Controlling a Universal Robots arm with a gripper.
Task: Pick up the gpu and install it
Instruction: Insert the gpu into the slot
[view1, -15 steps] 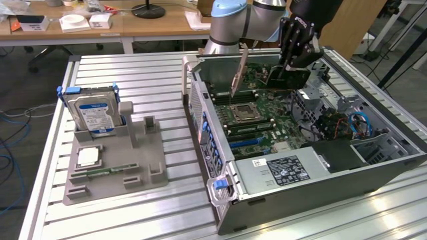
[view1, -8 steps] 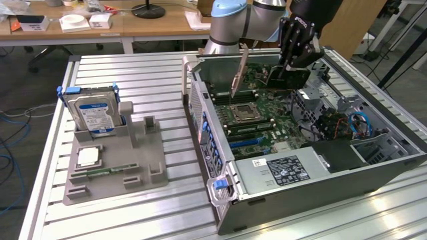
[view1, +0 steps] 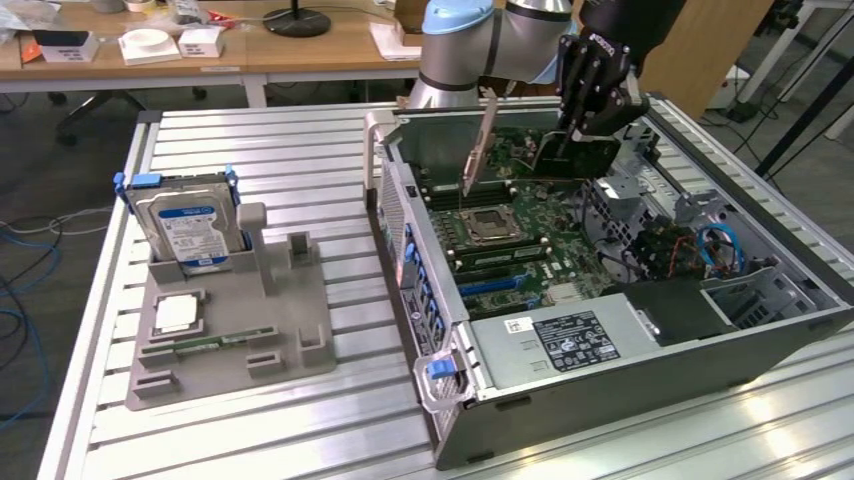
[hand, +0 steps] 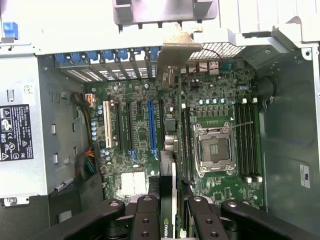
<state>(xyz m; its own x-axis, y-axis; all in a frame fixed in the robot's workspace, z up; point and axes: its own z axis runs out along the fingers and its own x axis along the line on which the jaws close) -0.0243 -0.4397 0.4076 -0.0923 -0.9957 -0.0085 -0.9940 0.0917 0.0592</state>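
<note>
Shiny metal bracket on gpu; ribbed glossy aluminium table; matt black claw.

- gpu: green logo on its edge, seemingly NVIDIA.
- power supply label: black, print too small to read.
- hard drive: blue label, illegible.

The arm enters at the top centre of the exterior view, its wrist bent downward. The black gripper hangs upper right of centre, its fingers pointing down and clamped on the gpu.
</note>
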